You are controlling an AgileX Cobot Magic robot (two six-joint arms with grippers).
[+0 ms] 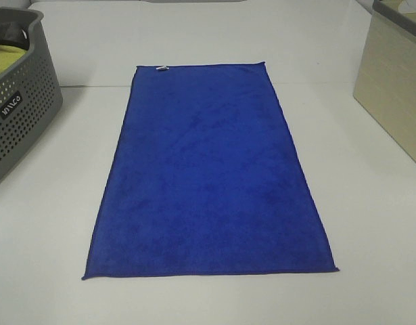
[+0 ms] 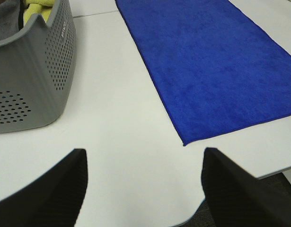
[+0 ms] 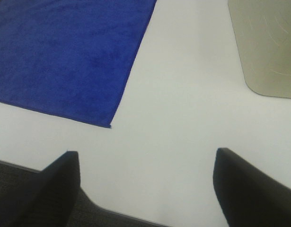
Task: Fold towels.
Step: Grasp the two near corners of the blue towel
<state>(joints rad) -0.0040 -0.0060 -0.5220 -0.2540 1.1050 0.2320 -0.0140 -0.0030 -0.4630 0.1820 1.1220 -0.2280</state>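
"On the table (image 1: 370,203), dead centre from where I stand, the towel (image 1: 211,172) lies spread flat in one layer. Its long sides run from six o'clock to twelve."

"The blue one?"

"Royal blue, soft nap, stitched edges. Its tag (image 1: 162,68), small and white, sits at the far corner, about eleven o'clock. The far end lies across a seam (image 1: 93,86) in the tabletop."

"What's round it?"

"A grey perforated basket (image 1: 21,108) stands at ten o'clock, well apart from the towel. It has white lettering on its side and a yellow-green cloth (image 1: 6,62) inside. A beige box (image 1: 394,88) stands at two o'clock, also well apart."

"And the arms?"

"Only the wrist cameras show them. The left gripper (image 2: 144,153) hangs over the near edge of the table, around seven o'clock. Its two dark fingers (image 2: 55,189) are spread wide, with only bare tabletop between them. The towel's near left corner lies just ahead of it, not touching, and the basket stands off to the nine o'clock side."

"The right one?"

"Much the same at five o'clock. The right gripper (image 3: 146,152) is spread wide too and grips nothing. It sits over the near edge, with the towel's near right corner just ahead and clear of the fingers. The box's rounded corner shows further off, toward two o'clock. How high either gripper hangs above the table, I can't tell."
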